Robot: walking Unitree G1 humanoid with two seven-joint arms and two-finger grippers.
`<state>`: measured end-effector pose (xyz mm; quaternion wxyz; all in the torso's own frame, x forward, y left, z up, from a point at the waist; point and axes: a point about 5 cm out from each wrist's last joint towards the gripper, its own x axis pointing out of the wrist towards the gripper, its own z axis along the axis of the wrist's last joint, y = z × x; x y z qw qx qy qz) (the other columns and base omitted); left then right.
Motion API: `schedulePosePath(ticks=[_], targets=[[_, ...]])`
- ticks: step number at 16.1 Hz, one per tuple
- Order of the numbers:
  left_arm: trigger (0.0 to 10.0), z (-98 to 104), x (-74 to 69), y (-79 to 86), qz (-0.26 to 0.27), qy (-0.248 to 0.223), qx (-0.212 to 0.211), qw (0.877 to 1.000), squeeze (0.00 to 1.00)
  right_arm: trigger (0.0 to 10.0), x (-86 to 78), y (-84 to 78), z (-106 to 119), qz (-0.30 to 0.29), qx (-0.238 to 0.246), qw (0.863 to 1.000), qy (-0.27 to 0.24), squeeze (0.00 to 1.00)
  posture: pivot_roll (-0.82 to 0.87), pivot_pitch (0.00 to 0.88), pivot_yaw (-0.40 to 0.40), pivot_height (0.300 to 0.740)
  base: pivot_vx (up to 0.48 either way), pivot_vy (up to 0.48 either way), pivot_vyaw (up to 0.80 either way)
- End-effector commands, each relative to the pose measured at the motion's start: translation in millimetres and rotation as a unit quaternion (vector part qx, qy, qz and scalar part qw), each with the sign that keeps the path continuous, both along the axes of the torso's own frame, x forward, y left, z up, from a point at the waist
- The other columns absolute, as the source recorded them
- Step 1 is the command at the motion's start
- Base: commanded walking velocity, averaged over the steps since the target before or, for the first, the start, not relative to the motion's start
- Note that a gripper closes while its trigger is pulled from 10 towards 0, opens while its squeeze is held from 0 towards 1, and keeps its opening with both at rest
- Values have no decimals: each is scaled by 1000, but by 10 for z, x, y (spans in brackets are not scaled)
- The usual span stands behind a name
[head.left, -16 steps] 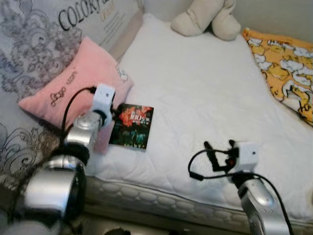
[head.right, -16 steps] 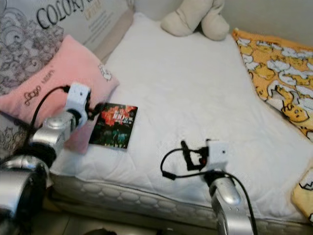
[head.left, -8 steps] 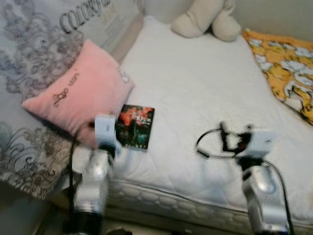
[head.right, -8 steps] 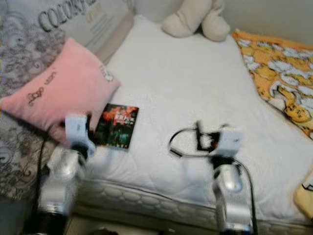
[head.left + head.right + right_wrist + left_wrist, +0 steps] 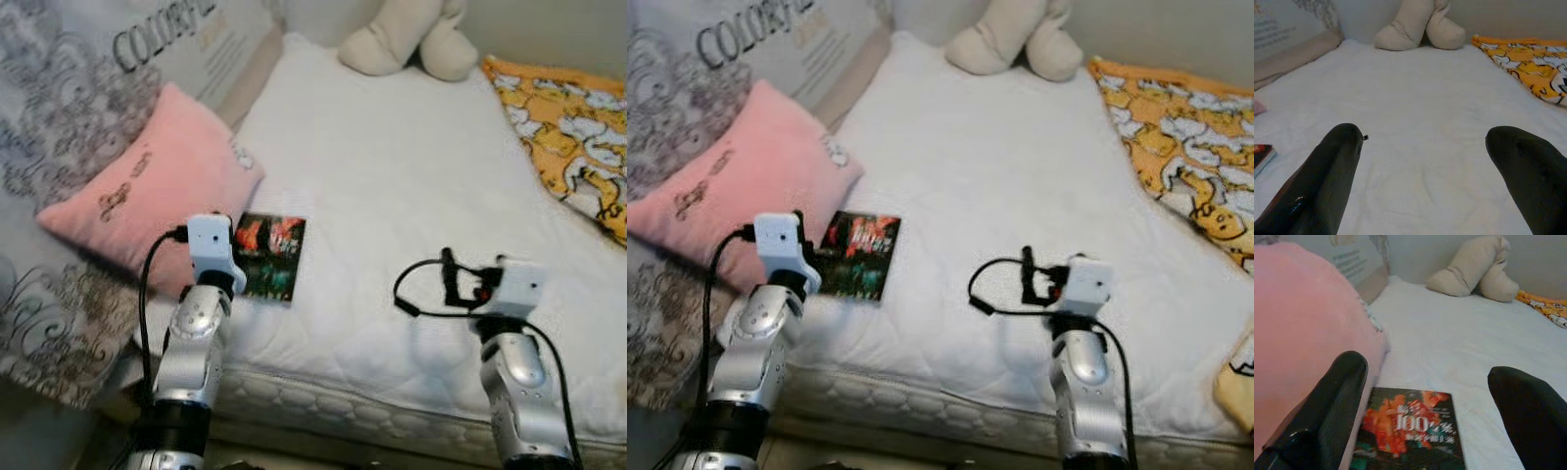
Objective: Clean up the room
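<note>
— Count on the bed (image 5: 411, 176)?
— One book (image 5: 270, 257), one pink pillow (image 5: 147, 186), one plush toy (image 5: 407, 39), one yellow blanket (image 5: 568, 108).
— Book?
— Flat beside the pillow, long axis toward the headboard.
— Grippers?
— Left gripper (image 5: 1425, 426) spread wide over the book; right gripper (image 5: 1425, 181) wide, holding nothing.

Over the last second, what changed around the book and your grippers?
The left arm pulled back from beside the pink pillow toward the mattress edge; its left gripper now points, open, at the book. The right gripper stayed open over the white mattress, holding nothing. Book, pillow, plush toy and yellow blanket kept their places.
</note>
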<state>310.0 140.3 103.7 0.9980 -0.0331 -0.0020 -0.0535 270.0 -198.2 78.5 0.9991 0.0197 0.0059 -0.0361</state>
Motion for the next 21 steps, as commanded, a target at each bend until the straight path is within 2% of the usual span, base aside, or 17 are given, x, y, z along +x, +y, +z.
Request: schedulePosePath(ticks=[1,4,8,12,16,21], targets=[[10000,14,32,-88,-9,0,1,1000,0,10000,60,-45,82,3,-13,1000,-16,0,-75,0,-38,740,307,-364,0],[10000,-37,37,-82,-5,8,-2,1000,0,10000,78,-59,37,5,-45,999,4,0,-81,0,-43,740,306,-366,0],[10000,-176,-62,1,6,23,-3,1000,0,10000,-27,-77,14,15,-17,1000,6,0,-85,0,-49,740,305,-367,0],[10000,-13,-25,-97,-47,-12,3,999,0,10000,-31,-30,-11,13,-4,1000,10,0,-80,0,-32,740,336,-339,0],[10000,21,-54,-225,-95,-29,1,995,0,10000,-36,-17,-42,11,-13,1000,23,0,-88,0,-18,740,256,-250,0],[10000,-7,-73,-271,-122,-24,7,992,0,10000,-75,-54,-57,4,-13,1000,24,0,-92,0,-15,740,0,0,-718]])
